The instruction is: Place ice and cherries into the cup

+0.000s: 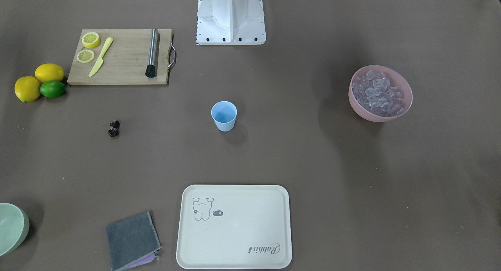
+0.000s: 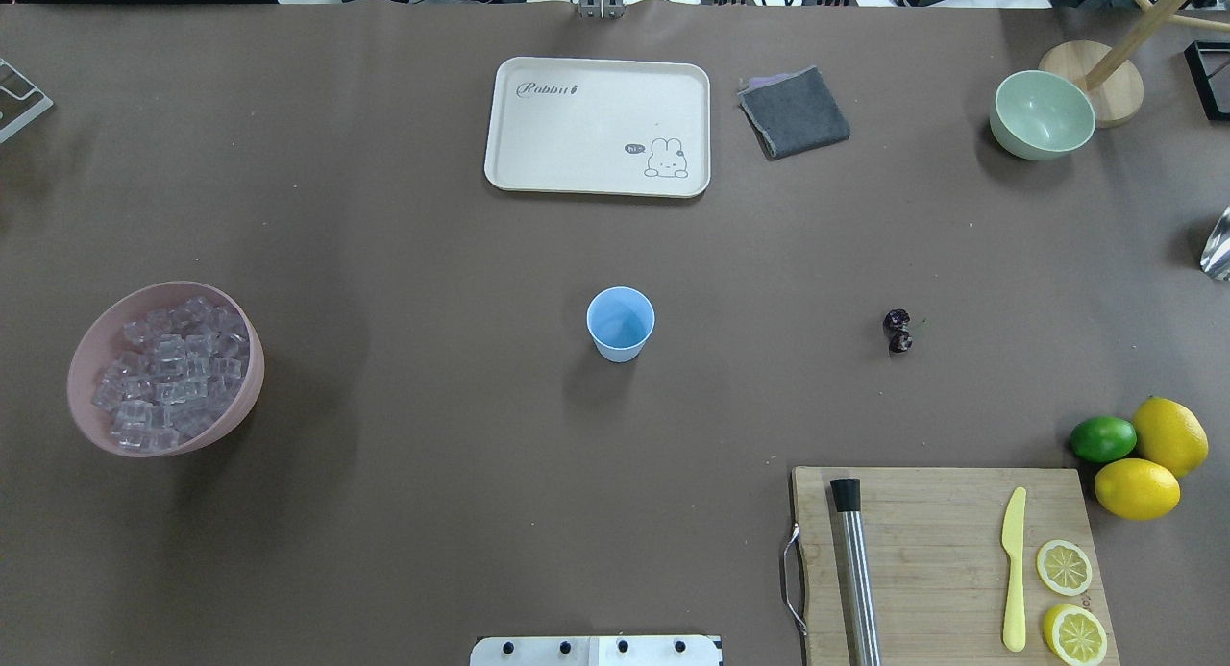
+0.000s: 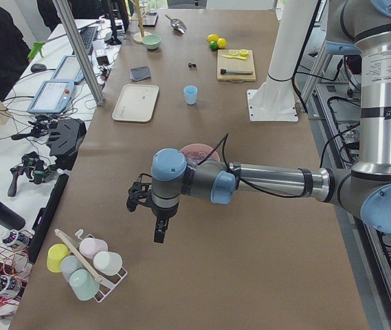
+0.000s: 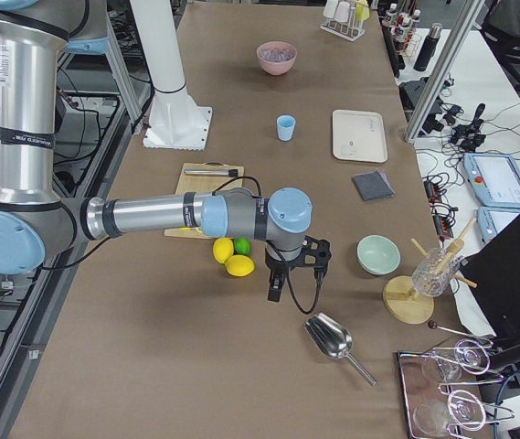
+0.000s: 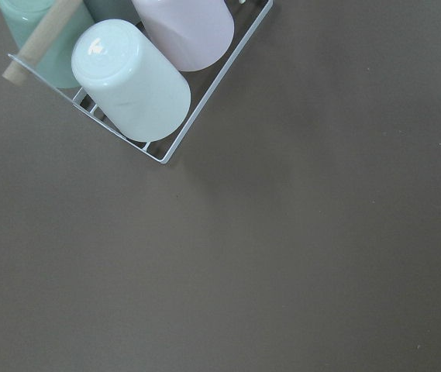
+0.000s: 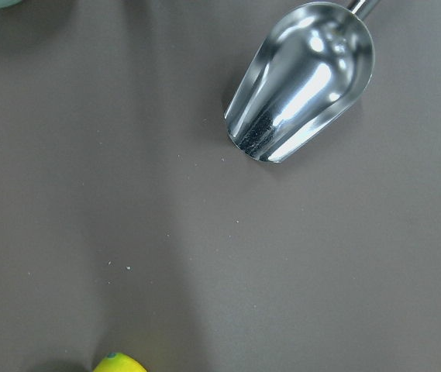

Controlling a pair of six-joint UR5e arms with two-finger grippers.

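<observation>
The pale blue cup [image 2: 620,323] stands upright and open at mid-table, and you can see nothing inside it. The ice [image 2: 168,373] lies heaped in the pink bowl [image 2: 242,402] well off on the robot's left side. The cherries [image 2: 898,331] lie as a pair on the bare brown paper on its right, between the cup and the whole lemons [image 2: 1137,488]. The left gripper [image 3: 158,230] hangs over the table's far left end, past the pink bowl and near a wire rack of cups [image 5: 131,77]. The right gripper [image 4: 278,285] hangs over the opposite end, just beside the lemons and near a metal scoop [image 6: 301,81]. Both grippers show only in the side views, so you cannot tell whether the fingers of either are spread or closed. A cream tray [image 2: 577,118] lies beyond the cup, and a cutting board [image 2: 942,551] lies near the robot's base.
</observation>
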